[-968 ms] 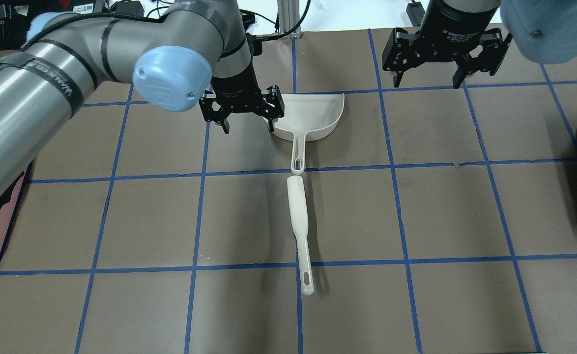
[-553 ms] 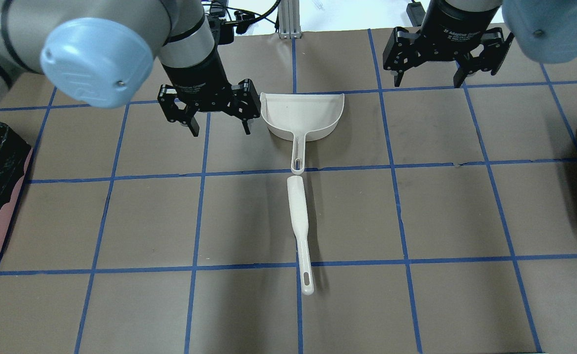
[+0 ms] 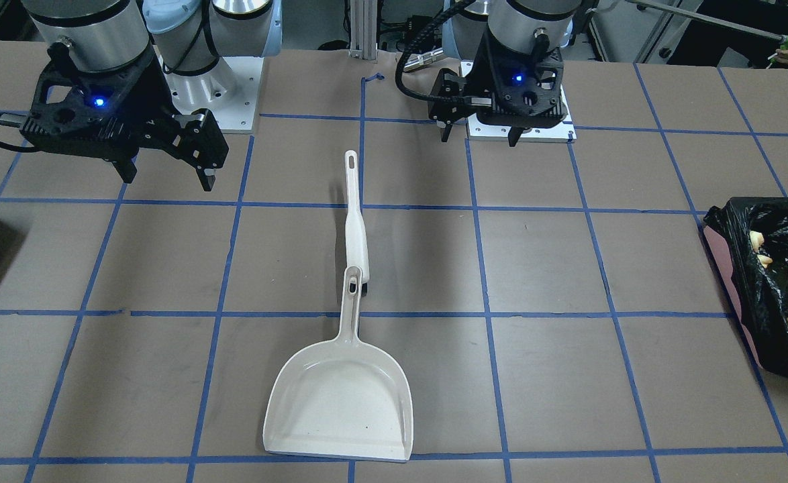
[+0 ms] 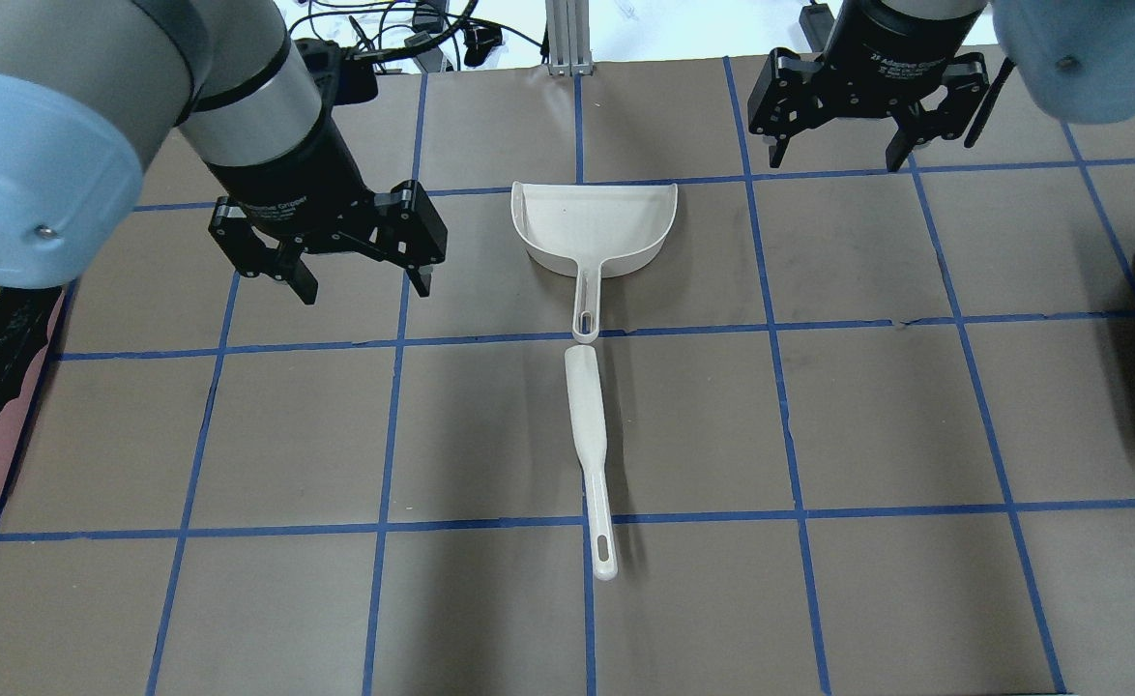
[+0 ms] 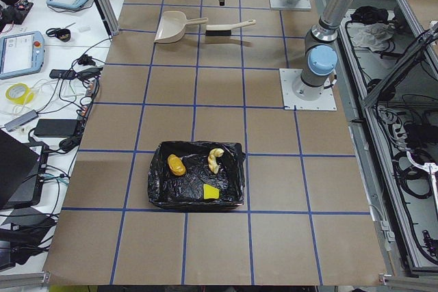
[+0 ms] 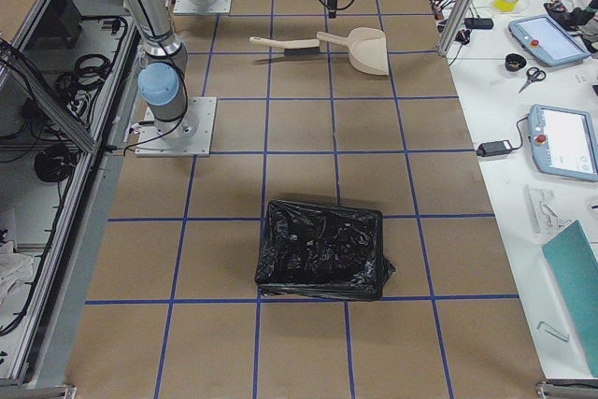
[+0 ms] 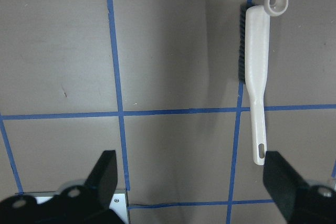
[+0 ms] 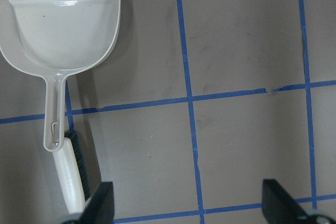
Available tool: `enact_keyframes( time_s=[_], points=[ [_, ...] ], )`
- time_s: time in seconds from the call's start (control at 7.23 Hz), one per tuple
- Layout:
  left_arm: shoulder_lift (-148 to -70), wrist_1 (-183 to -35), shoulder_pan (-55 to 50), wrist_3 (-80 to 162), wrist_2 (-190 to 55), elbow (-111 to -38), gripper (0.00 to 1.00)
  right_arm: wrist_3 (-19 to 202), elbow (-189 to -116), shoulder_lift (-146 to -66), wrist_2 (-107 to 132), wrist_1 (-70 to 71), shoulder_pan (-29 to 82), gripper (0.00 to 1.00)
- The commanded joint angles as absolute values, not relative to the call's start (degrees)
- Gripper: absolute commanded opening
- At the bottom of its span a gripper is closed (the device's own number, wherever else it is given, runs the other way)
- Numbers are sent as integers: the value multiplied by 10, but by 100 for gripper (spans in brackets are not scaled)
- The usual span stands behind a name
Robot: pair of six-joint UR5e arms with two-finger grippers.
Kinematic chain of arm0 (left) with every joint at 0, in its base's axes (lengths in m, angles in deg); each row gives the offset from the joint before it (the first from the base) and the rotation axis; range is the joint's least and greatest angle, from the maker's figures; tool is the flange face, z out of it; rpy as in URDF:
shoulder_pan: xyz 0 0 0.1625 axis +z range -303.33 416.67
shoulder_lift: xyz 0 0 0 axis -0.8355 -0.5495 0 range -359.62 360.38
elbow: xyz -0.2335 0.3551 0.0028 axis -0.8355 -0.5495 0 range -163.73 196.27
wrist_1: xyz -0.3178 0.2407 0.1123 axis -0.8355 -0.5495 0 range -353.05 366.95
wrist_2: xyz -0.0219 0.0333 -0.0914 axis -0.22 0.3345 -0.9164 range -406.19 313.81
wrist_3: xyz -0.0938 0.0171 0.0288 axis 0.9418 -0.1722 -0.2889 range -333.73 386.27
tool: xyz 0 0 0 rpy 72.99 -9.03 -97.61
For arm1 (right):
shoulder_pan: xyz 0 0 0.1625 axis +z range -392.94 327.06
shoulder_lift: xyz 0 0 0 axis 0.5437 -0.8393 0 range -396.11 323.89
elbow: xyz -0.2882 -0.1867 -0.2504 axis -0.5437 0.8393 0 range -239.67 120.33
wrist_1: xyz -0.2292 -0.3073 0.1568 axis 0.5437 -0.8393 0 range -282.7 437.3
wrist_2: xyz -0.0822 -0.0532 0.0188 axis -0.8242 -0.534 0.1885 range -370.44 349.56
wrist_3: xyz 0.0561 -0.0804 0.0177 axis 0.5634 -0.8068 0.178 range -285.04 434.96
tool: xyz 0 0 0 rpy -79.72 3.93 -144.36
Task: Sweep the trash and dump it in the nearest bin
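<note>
- At the left end of the tabletop [image 4: 877, 416], the black-lined bin [image 5: 156, 184] holds all the trash I can find: potato lump [image 5: 176, 164], pastry [image 5: 216, 161], sponge bit [image 5: 211, 192].
- I judge sweeping and dumping done; little seems left.
- Dustpan [image 4: 595, 224] and brush [image 4: 589, 425] lie end to end mid-tabletop.
- Left tool [image 4: 365, 287]: jaws wide apart, holding nothing, hanging beside the dustpan.
- Right tool [image 4: 836, 160]: jaws apart, empty, touching nothing.

We view the brown blue-gridded table [image 4: 877, 416] steeply from behind the robot and from opposite; two distant end cameras look along it; two close wrist cameras look straight down. All share the cream plastic dustpan [image 4: 595, 227].
</note>
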State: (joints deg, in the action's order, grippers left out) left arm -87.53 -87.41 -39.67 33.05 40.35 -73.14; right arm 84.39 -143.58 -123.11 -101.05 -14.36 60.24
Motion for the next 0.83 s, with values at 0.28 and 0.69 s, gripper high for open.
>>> enact_keyframes(
  time_s=[0.28, 0.69],
  points=[
    [-861, -856, -323, 244, 404, -720, 100, 844, -1436, -1232, -1002, -155, 603, 100],
    [-860, -854, -322, 244, 408, -718, 100, 840, -1438, -1231, -1004, -154, 602, 100]
  ],
)
